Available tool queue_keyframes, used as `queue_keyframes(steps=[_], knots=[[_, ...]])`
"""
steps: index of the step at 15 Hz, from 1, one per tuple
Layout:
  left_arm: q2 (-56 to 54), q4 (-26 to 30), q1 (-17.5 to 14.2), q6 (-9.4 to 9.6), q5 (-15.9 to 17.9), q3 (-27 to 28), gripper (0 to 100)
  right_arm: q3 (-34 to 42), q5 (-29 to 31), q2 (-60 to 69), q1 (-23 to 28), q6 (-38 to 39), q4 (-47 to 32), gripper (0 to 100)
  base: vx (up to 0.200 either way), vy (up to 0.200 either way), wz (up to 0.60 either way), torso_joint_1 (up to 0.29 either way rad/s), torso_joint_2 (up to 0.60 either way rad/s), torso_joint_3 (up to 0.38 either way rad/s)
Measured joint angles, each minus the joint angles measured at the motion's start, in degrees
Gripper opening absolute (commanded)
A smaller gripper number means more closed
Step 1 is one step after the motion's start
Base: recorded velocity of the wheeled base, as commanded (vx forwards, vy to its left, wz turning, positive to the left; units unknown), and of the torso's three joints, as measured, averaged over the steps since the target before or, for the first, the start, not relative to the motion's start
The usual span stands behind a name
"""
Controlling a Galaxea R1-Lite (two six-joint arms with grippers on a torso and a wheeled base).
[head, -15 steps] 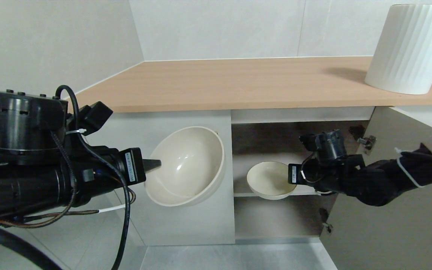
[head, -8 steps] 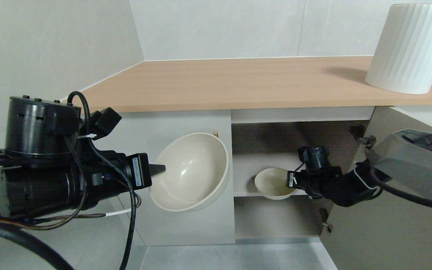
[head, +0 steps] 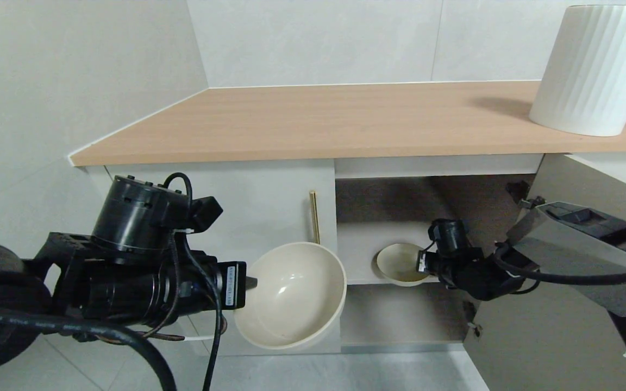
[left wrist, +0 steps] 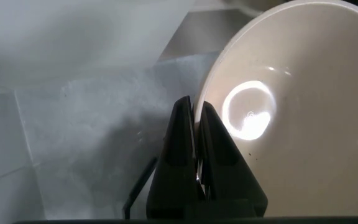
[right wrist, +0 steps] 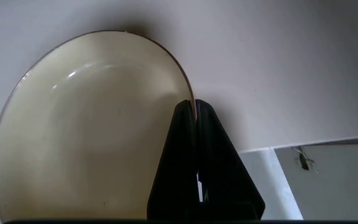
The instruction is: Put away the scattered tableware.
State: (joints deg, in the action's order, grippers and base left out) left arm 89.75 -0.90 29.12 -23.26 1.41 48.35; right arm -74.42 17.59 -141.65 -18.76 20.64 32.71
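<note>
**Left hand** [head: 251, 282]: closed on the rim of the large bowl [head: 291, 296], 1 finger inside the wall and 1 outside. The bowl hangs tilted, its opening facing the camera, in front of the closed cabinet door [head: 258, 201] and just below the brass handle [head: 313, 217], under the worktop [head: 345, 119].

**Right hand** [head: 419, 264]: reaches into the open cabinet, pinched on the rim of the small bowl [head: 400, 264]. That bowl is at the front of the shelf [head: 356, 252]. Cannot tell whether it bears on the shelf or hangs just above it.

**Handling, judged:**
- Both bowls look rigid and glazed, probably ceramic or melamine, so they are slick and liable to chip.
- The thin rim is the only place to take hold. A 1-point pinch lets the large bowl pivot about the fingers.
- Its weight sits well out from the grip, so it needs slow moves and no knocks against the door edge or the shelf lip.

**Other:** a ribbed white container [head: 595, 70] stands on the worktop, well apart from both bowls.
</note>
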Motion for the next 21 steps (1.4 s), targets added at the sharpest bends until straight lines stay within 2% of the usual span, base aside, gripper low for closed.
queue_keyframes(steps=[3, 10, 15, 16, 21], knots=[[1.21, 0.22, 0.56, 0.0, 0.0, 0.0, 0, -3.52, 2.88, -2.3, 0.63, -0.01, -0.04, 0, 0.0, 0.0, 0.0, 0.0, 0.0, 0.0], [2.1, 0.2, 0.67, 0.0, -0.09, 0.0, 0, -10.25, 5.61, -6.34, 1.77, 0.02, -0.17, 0, 0.0, 0.0, 0.0, 0.0, 0.0, 0.0], [2.21, 0.17, 0.67, -0.06, -0.09, 0.0, 0, -12.45, 6.06, -7.83, 1.9, 0.35, -0.22, 0, 0.0, 0.0, 0.0, 0.0, 0.0, 0.0], [2.23, 0.17, 0.67, -0.09, -0.09, 0.0, 0, -12.53, 6.22, -7.94, 1.9, 0.38, -0.17, 100, 0.0, 0.0, 0.0, 0.0, 0.0, 0.0], [2.26, 0.15, 0.67, -0.09, -0.2, 0.0, 0, -13.18, 6.46, -8.07, 1.99, 1.69, -0.06, 100, 0.0, 0.0, 0.0, 0.0, 0.0, 0.0]])
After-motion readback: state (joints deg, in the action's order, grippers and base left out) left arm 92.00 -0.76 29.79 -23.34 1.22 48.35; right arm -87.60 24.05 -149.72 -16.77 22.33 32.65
